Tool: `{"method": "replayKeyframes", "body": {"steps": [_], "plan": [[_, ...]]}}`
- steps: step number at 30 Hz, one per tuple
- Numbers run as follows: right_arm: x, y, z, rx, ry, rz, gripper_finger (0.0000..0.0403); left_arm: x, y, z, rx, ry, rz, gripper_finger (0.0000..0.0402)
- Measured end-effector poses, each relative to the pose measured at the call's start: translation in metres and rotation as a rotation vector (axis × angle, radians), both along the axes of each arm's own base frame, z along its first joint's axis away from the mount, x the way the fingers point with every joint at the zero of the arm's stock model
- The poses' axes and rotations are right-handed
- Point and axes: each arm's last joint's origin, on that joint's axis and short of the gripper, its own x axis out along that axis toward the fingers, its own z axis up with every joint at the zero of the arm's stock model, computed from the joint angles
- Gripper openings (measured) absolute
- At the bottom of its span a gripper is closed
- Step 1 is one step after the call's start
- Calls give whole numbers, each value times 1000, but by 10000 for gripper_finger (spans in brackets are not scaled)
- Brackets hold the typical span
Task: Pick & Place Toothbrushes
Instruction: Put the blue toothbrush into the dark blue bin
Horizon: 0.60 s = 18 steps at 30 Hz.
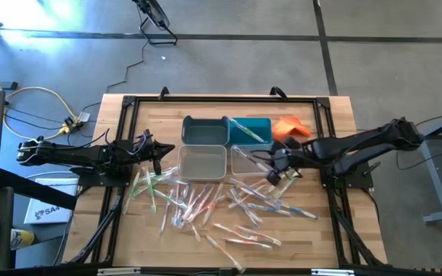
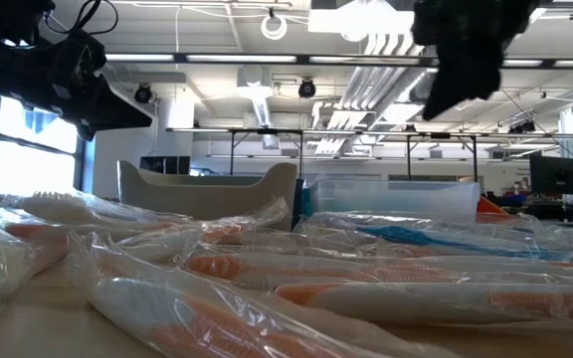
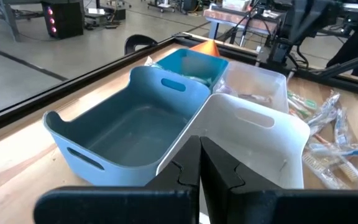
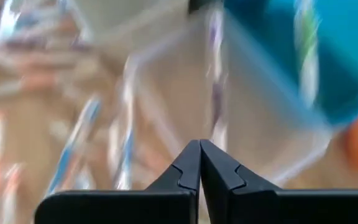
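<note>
- Across the wooden tabletop [image 1: 336, 123], in front of the bins, lies a loose heap of thin toothbrushes in clear crinkly wrappers [image 1: 229, 203], with green, pink-red, blue and whitish handles, spreading from below the left arm to below the right arm.
- Behind the heap stand four small rectangular bins in a touching block: a grey-blue bin [image 1: 204, 130], a bright teal bin [image 1: 252, 130] with at least one wrapped brush in it, a whitish bin [image 1: 202, 162] and a clear bin [image 1: 249, 159].
- At the clear bin's near-right corner, the right gripper [image 1: 273, 173] has its dark fingers pressed flat together, and its wrist view shows nothing between them; I judge it empty, between picks.
- Near the whitish bin's left side, the left gripper [image 1: 156, 150] hangs above the table, fingers shut on nothing, looking into the grey-blue bin.
- For the next pick, the right jaws need to spread before descending.
- Choose a brush at the heap's edge, lying alone, not one crossed by others.
- Close on the handle across its width, since wrapper film alone may slip.
- Lift clear before crossing to a bin, so neighbouring wrappers do not drag.
</note>
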Motion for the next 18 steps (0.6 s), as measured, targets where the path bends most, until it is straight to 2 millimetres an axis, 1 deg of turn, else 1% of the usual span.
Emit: {"method": "replayKeyframes", "body": {"steps": [4,9,15,18], "plan": [[-17,10,-2,146,119,45,4,0,0,0,-3,-2,1,0],[-31,20,-7,288,277,57,3,0,0,0,-3,-2,1,0],[-43,30,-10,409,420,-18,4,0,0,0,-3,-3,1,0],[-51,37,-11,422,475,-56,3,0,0,0,-3,-2,1,0]]}}
